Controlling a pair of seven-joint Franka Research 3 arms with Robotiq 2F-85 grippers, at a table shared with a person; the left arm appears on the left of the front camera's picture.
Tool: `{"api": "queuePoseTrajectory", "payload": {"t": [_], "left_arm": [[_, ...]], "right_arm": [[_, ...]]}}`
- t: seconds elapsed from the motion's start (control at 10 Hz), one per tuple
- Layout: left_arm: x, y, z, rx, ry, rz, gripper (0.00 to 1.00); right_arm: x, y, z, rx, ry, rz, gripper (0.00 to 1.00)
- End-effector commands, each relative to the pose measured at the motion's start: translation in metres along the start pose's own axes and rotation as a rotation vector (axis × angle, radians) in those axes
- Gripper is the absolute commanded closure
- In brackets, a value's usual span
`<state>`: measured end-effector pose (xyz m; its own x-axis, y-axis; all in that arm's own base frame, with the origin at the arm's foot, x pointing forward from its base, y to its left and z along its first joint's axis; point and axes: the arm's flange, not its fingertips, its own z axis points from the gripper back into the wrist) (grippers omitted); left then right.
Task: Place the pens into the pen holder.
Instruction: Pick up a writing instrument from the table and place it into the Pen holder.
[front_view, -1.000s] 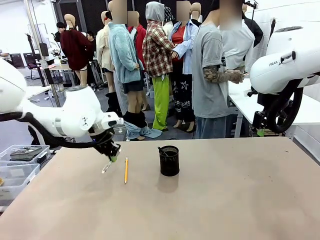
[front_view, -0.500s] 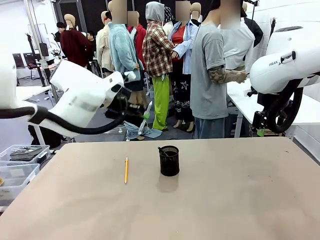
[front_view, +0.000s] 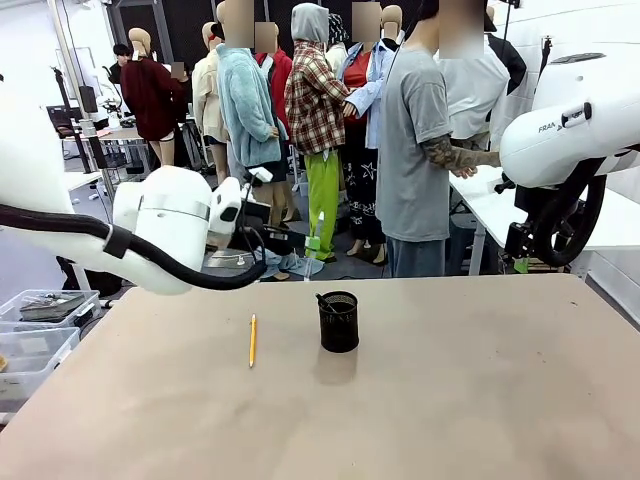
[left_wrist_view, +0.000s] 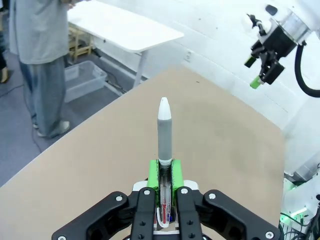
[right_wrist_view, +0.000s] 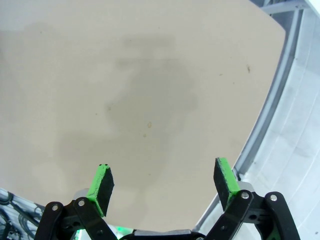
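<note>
Up off the counter (front_view: 450, 400) goes the left arm: a second ago it was low beside the orange-yellow pencil (front_view: 252, 340), and now the left fingers (left_wrist_view: 154, 173) hang well above the surface, higher than the pen holder (front_view: 339, 321) and a little to its left. They are pinched shut on the silver-white pen (left_wrist_view: 165, 127). The grip is near the middle, so the pen sticks out on both sides of the green pads. The pencil lies flat on the counter, left of the holder and apart from it. A dark stick (front_view: 322, 299) leans over the holder's rim, probably the dark pen. The right fingers (right_wrist_view: 223, 176) stand wide apart over bare counter, holding nothing.

The pen looks light, stiff and smooth. Its round barrel could swing in the grip, so it wants tipping end-down over the holder's mouth before release. The pencil would best be taken across its middle. The mesh holder looks light, and a sideways knock could topple it.
</note>
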<state>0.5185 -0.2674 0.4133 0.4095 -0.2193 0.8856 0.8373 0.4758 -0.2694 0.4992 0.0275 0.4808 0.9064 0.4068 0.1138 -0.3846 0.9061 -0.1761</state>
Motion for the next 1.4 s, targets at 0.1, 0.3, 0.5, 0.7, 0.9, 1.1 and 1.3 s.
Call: {"api": "queuePoseTrajectory", "payload": {"t": [0.1, 0.3, 0.5, 0.7, 0.9, 1.1, 1.3], "left_arm": [[-0.002, -0.005, -0.025, -0.052, -0.031, -0.017, 1.00], [-0.003, -0.008, -0.044, -0.068, -0.017, -0.024, 1.00], [0.002, -0.008, -0.054, -0.071, -0.019, -0.036, 1.00], [-0.005, -0.010, -0.064, -0.073, -0.002, -0.041, 1.00], [-0.011, -0.009, -0.077, -0.067, 0.023, -0.045, 1.00], [-0.021, -0.006, -0.084, -0.038, 0.048, -0.049, 1.00], [-0.029, -0.006, -0.086, -0.024, 0.061, -0.061, 1.00]], "right_arm": [[0.000, 0.000, -0.001, -0.009, 0.005, 0.000, 0.00], [0.000, 0.000, -0.001, -0.009, 0.005, 0.000, 0.00], [0.000, 0.000, -0.001, -0.009, 0.005, 0.000, 0.00], [0.000, 0.000, -0.001, -0.009, 0.005, 0.000, 0.00], [0.000, 0.000, -0.001, -0.009, 0.005, 0.000, 0.00], [0.000, 0.000, -0.001, -0.009, 0.005, 0.000, 0.00], [0.000, 0.000, -0.001, -0.009, 0.005, 0.000, 0.00]]}}
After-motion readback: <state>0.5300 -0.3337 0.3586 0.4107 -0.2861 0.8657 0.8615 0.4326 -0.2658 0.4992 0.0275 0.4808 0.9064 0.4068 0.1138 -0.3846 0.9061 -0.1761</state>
